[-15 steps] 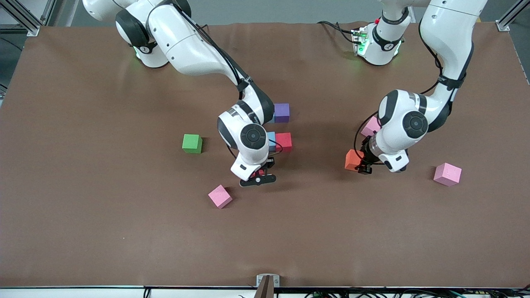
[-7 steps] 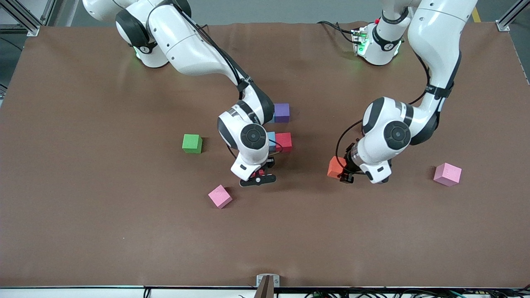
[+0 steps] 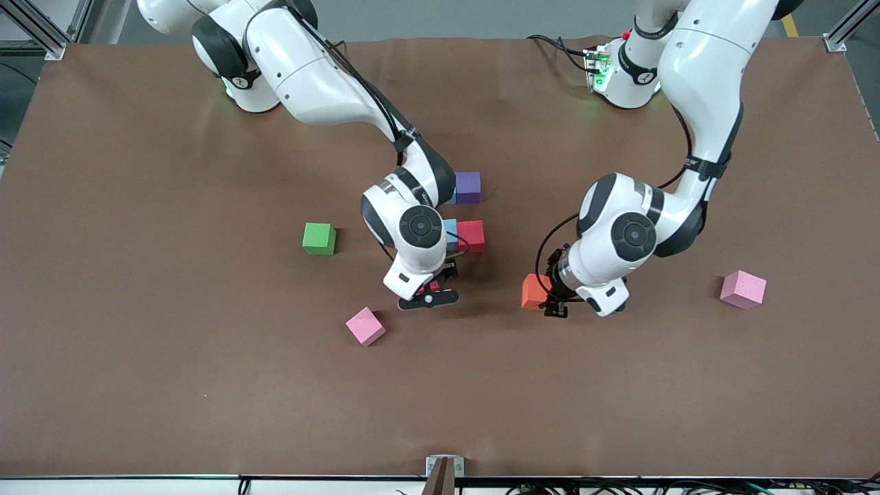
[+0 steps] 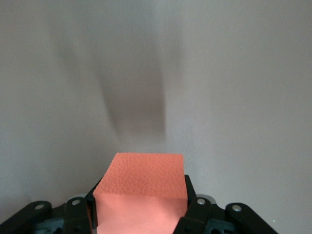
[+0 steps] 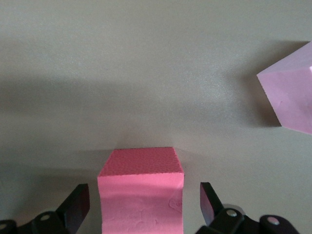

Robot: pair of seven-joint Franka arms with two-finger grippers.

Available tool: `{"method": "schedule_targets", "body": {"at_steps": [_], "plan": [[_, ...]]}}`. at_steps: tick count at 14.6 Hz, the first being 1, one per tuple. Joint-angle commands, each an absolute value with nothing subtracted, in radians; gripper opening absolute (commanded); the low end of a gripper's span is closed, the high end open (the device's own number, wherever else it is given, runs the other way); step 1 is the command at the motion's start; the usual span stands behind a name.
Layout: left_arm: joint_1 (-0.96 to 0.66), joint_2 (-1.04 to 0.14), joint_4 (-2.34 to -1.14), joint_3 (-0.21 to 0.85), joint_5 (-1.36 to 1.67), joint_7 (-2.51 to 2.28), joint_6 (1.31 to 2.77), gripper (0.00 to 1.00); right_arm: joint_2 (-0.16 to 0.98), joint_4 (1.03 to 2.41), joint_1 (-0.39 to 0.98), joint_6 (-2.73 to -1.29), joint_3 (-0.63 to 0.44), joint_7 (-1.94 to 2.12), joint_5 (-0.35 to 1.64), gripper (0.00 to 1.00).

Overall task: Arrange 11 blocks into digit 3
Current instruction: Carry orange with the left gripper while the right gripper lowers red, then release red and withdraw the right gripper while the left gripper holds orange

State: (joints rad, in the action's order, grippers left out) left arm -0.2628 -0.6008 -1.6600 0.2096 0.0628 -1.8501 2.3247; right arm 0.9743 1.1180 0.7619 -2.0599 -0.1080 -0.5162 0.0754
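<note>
Sitting nearest the front camera is a pink cube (image 3: 365, 326), with the right gripper (image 3: 427, 298) just at its 2 o'clock, fingers spread wide around a red block (image 5: 141, 192) without touching it. Left gripper (image 3: 554, 300) is clamped on the orange block (image 3: 533, 291). Farther up, a blue block (image 3: 450, 234) touches another red one (image 3: 471, 235), with the purple block (image 3: 467, 187) at 12 o'clock.

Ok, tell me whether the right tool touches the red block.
Apart. The right wrist view shows the right tool open, with table showing between each finger and the red block.
</note>
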Motion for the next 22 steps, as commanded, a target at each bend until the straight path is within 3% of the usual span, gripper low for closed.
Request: {"method": "schedule_targets", "body": {"at_steps": [1, 7, 12, 22], "plan": [[-0.313, -0.653, -1.58, 0.207, 0.049, -1.965, 2.299, 0.0, 0.959, 1.101, 0.762, -2.025, -0.11, -0.511, 0.078, 1.0], [-0.383, -0.69, -1.575, 0.198, 0.046, -2.143, 2.315, 0.0, 0.876, 1.103, 0.701, -1.933, -0.109, -0.465, 0.086, 1.0], [-0.466, -0.75, -1.502, 0.179, -0.006, -2.287, 2.321, 0.0, 0.804, 1.109, 0.605, -1.823, -0.114, -0.459, 0.084, 1.0], [-0.537, -0.857, -1.379, 0.164, -0.009, -2.335, 2.321, 0.0, 0.749, 1.109, 0.456, -1.775, -0.118, -0.454, 0.08, 1.0]]}}
